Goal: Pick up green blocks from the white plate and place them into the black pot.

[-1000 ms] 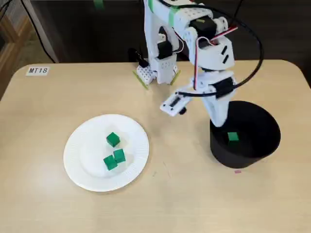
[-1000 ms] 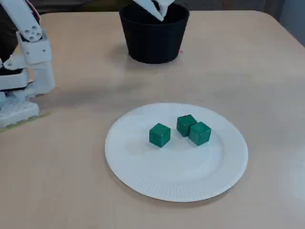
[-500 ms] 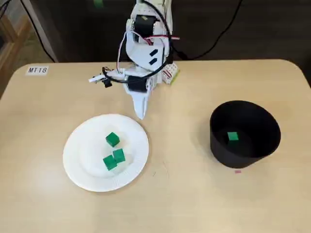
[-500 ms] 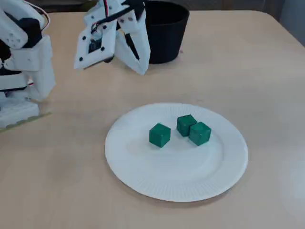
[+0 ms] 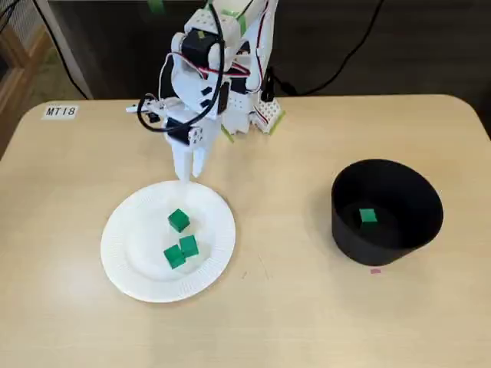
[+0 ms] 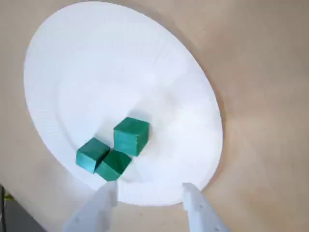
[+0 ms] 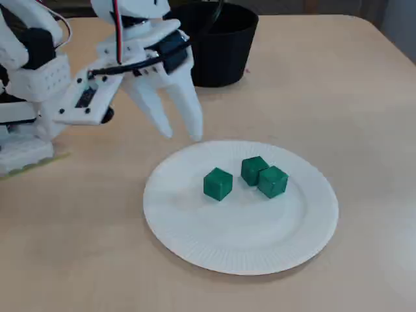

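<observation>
On the bench, the empty end effector hangs open-fingered at the rim of the white plate, apparently lining up the nearest green block.

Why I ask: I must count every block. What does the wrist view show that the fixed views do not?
Only the wrist view gives a close look down between the fingertips, which sit at the rim of the plate. Only the fixed views show the black pot, a green block inside it, and the arm. Both show the open gripper and three green blocks on the white plate.
</observation>
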